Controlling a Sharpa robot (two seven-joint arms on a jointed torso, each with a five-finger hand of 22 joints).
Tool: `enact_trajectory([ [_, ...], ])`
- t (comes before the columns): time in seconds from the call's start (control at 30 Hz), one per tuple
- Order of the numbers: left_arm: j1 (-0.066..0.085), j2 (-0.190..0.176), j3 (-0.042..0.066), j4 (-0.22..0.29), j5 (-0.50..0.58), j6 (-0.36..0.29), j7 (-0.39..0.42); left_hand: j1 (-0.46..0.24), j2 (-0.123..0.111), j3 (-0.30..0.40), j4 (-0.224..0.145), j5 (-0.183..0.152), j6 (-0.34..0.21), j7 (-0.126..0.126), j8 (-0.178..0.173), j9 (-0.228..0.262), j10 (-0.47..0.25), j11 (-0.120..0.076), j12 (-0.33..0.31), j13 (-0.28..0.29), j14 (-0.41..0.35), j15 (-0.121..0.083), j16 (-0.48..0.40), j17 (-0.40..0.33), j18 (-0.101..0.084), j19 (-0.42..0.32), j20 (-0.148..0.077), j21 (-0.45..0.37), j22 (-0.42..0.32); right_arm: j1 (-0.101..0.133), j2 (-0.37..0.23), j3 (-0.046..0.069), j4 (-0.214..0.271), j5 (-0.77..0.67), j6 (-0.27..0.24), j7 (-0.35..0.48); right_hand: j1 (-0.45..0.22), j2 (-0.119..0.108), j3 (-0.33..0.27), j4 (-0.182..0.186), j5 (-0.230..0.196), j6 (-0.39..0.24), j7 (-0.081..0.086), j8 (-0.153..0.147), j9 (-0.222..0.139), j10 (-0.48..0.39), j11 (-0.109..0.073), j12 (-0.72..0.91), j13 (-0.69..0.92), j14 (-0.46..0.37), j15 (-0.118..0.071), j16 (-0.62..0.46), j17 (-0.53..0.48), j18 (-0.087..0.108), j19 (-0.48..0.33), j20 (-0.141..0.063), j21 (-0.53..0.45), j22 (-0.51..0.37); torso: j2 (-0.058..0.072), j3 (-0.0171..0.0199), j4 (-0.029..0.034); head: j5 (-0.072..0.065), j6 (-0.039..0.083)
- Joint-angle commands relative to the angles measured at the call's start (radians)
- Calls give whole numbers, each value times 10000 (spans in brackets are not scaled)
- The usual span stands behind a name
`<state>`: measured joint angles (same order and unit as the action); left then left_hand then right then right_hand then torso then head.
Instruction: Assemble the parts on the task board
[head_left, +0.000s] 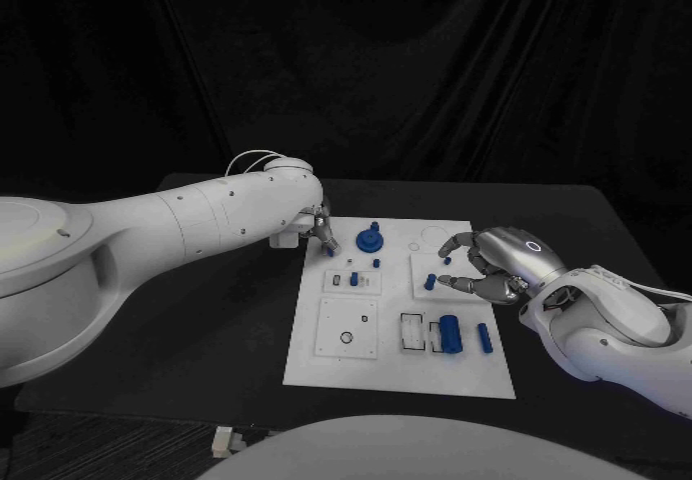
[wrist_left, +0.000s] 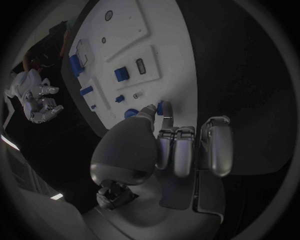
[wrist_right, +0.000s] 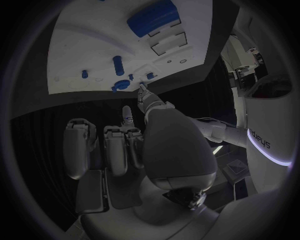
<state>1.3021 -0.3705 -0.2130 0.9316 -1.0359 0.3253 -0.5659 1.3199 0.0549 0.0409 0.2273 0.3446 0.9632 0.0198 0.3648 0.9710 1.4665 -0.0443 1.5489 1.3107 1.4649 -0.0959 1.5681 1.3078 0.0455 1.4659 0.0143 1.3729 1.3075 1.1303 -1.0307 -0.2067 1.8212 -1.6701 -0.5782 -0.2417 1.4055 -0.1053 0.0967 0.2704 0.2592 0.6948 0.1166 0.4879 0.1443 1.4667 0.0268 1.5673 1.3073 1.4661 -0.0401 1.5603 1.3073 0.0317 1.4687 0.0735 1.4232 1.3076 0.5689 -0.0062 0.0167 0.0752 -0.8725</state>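
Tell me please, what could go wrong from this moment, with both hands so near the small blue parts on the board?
1. The left hand seems to pinch a small blue part at the task board edge; it may slip onto the black table.
2. The right hand works close above a small blue piece; its fingers may knock it away.
3. The blue round knob stands beside the left hand and might be bumped.

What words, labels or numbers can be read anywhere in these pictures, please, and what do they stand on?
Dark lettering on the robot's white body in the right wrist view: too blurred to read.
Task board: no legible print; its marks are slots and outlines.
Blue parts: no marking.
Left hand and right hand: no lettering; the right hand's back bears a small pale ring.
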Motion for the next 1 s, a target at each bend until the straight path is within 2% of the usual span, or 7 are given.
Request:
enact_trajectory([
  [0.03, -34, 39, 7, -17, 12, 96, 224, 207, -4, 244, -74, 92, 52, -5, -80, 24, 799, -68, -69, 2242, 1018, -19, -38, 2522, -16, 170, 24, -33, 2056, -16, -4, 5, 1, -31, 27, -65, 29, -45, 9, 76, 69, 45, 4, 49, -16, 1007, -8, 6, 2581, 964, -14, -60, 2270, 73, 284, -63, -28, 2109, -2, -1, -2, 4, -2],
  [0.17, -43, 49, 7, -25, 12, 72, 227, 405, -201, 948, -240, 436, 92, -4, -144, 93, 797, -75, -72, 2242, 1021, -29, -33, 2530, -20, 176, 8, -15, 2060, -16, 12, 5, -16, -30, 34, -64, 30, -33, 13, 82, 73, 53, 3, 49, -19, 1005, -3, 4, 2578, 964, -12, -61, 2267, 74, 283, -62, -33, 2108, -1, -1, -7, 23, -2],
  [0.37, -50, -6, 7, 85, 12, -152, -9, 355, -415, 1543, -311, 528, 259, -30, -91, 216, 796, -96, -80, 2232, 1022, -50, -33, 2530, -28, 202, -8, 28, 2071, -17, 29, 5, -34, -29, 47, -62, 30, -33, 13, 82, 73, 53, 3, 49, -19, 1005, -3, 4, 2578, 964, -12, -61, 2267, 74, 283, -62, -33, 2108, 0, 0, -1, 20, -2],
  [0.5, -49, -145, 7, 340, 12, -365, -412, 201, -619, 1969, -336, 569, 352, -50, -74, 306, 709, -123, -202, 2087, 962, -76, -136, 2361, -17, 190, -30, -23, 2054, -17, 21, 5, -40, -28, 58, -69, 30, -33, 13, 82, 73, 53, 3, 49, -19, 1005, -3, 4, 2578, 964, -12, -61, 2267, 74, 283, -62, -33, 2108, 2, 1, 1, 22, -2],
  [0.67, -7, -462, 9, 989, 14, -671, -910, 123, -766, 2322, -415, 608, 418, -62, -68, 371, 713, -141, -212, 2080, 963, -94, -143, 2354, -21, 205, -48, -10, 2058, -18, 7, 5, -60, -28, 87, -81, 33, -23, 16, 87, 77, 63, 4, 49, -23, 990, 3, -9, 2554, 957, -8, -73, 2241, 77, 277, -59, -47, 2104, -6, -2, 3, 22, -2],
  [0.83, 145, -694, 10, 1544, 14, -830, -1144, 47, -833, 2494, -434, 582, 476, -77, -59, 401, 698, -152, -240, 2046, 952, -106, -166, 2317, -24, 217, -58, 2, 2062, -18, 18, 5, -73, -28, 118, -97, 33, -23, 16, 87, 77, 63, 4, 49, -23, 990, 3, -9, 2554, 957, -8, -73, 2241, 77, 277, -59, -47, 2104, -11, -4, 6, 62, -2],
  [1.0, 493, -1036, 11, 2328, 15, -886, -1420, 17, -909, 2696, -504, 569, 508, -86, -64, 429, 699, -164, -248, 2039, 949, -120, -176, 2304, -26, 227, -71, 9, 2064, -19, 29, 5, -85, -23, 173, -131, 33, -23, 14, 89, 78, 64, 5, 47, -25, 986, 4, -13, 2548, 957, -6, -74, 2239, 79, 272, -58, -56, 2100, -22, -4, 7, 91, -2],
])
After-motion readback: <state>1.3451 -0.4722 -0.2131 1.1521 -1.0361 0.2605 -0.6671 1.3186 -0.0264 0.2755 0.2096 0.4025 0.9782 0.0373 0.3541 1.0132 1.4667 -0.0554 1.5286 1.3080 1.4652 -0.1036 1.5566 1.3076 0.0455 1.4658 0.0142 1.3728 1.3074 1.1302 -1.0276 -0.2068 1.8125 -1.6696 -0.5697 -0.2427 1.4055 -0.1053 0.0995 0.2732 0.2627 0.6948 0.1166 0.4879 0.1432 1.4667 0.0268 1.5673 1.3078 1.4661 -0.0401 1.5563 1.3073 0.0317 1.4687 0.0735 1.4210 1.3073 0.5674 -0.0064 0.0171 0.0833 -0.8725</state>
